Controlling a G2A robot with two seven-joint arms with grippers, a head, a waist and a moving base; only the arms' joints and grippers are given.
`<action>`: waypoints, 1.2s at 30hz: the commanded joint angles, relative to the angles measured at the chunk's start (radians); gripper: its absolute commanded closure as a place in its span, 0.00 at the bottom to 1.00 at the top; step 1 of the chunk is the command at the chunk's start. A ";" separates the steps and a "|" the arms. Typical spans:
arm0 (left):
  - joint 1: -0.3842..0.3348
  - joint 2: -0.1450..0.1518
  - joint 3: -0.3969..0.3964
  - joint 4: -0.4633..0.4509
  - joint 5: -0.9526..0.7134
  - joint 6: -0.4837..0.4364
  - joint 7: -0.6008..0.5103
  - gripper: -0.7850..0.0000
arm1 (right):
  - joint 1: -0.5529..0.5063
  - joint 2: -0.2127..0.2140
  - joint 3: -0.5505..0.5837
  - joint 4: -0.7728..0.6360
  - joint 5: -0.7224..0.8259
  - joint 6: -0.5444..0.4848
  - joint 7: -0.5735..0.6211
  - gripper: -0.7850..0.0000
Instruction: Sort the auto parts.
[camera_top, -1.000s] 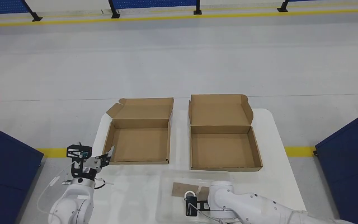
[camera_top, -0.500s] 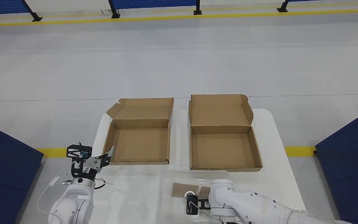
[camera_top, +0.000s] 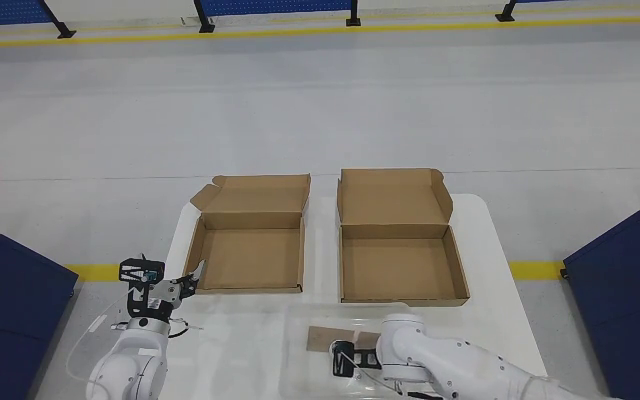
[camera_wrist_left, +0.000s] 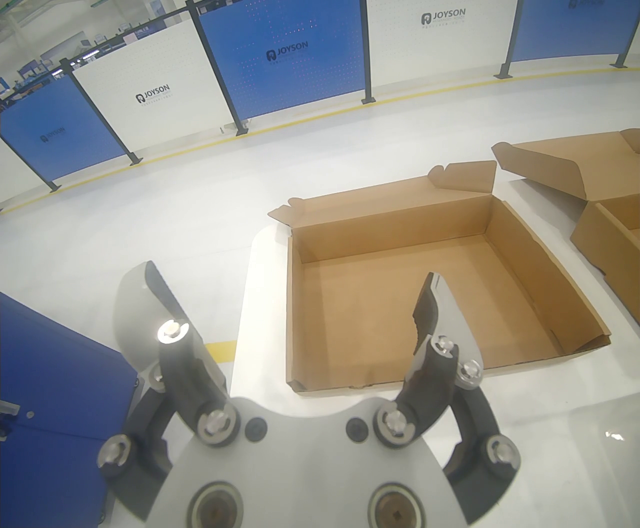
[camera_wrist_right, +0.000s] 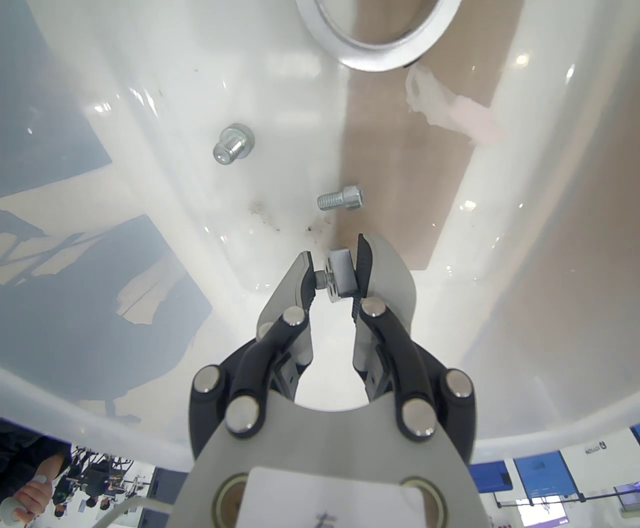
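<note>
On the white surface (camera_top: 320, 250) sit two open cardboard boxes (camera_top: 250, 258) (camera_top: 400, 268), the left end effector (camera_wrist_left: 290, 287) spread wide near the left one, and a clear bin (camera_wrist_right: 525, 250) where the right end effector (camera_wrist_right: 334, 260) pinches a small bolt (camera_wrist_right: 341, 276) beside two loose bolts (camera_wrist_right: 232, 143) (camera_wrist_right: 341, 198).

**Surface: two boxes, one bin**

White surface (camera_top: 320, 250), rounded corners. Two open cardboard boxes stand side by side on the far half, a bare strip between them: left box (camera_top: 250, 258), right box (camera_top: 400, 268). A translucent bin (camera_wrist_right: 550, 250) sits at the near edge, with a brown sheet (camera_top: 325, 340) showing through its floor.
</note>
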 joint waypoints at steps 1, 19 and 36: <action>0.000 0.000 0.000 0.000 0.000 0.000 0.000 0.00 | -0.006 0.007 0.018 -0.014 0.005 0.000 -0.002 1.00; 0.000 0.000 0.000 0.000 0.000 0.000 0.000 0.00 | -0.127 0.088 0.239 -0.098 0.066 -0.013 -0.145 1.00; 0.000 0.000 0.000 0.000 0.000 0.000 0.000 0.00 | -0.160 0.110 0.356 -0.061 0.240 -0.080 -0.301 1.00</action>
